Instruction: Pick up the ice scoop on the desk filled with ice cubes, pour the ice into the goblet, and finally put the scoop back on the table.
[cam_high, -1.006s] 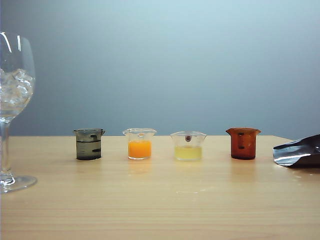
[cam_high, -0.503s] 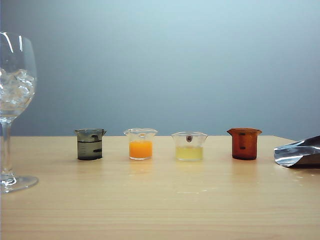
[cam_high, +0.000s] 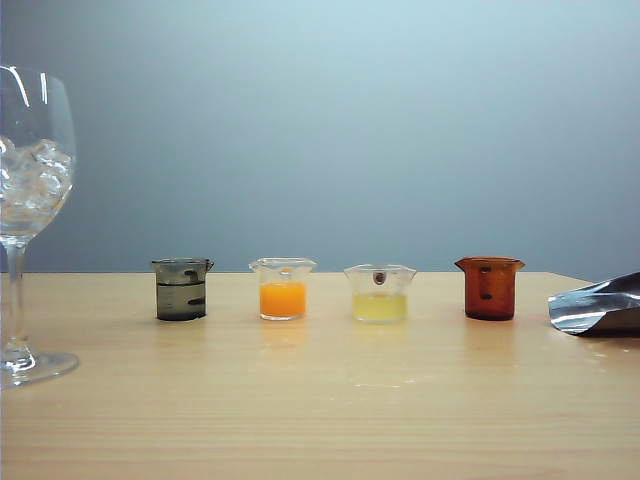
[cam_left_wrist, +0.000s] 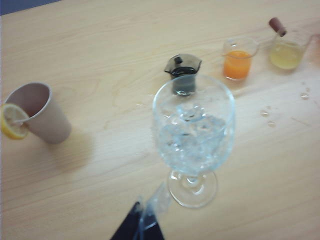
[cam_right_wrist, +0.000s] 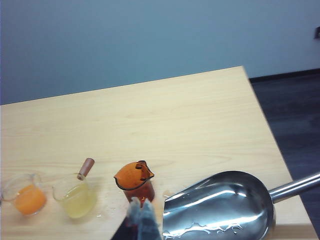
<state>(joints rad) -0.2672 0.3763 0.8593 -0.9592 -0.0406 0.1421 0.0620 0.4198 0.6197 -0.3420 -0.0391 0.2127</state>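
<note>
Both claws (cam_left_wrist: 142, 222) (cam_right_wrist: 141, 215) together, empty, above beakers (cam_high: 282, 289), goblet (cam_left_wrist: 193, 135), scoop (cam_right_wrist: 220, 207).

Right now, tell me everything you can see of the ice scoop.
The ice scoop is shiny stainless steel, with a wide rounded trough and a rod-like handle. It lies on the table near the right edge, empty of ice, with only water droplets in the trough, its open mouth facing the amber beaker. Neither gripper touches it: the right gripper, shut, hangs well above the table. The exterior view shows only its front end.
</note>
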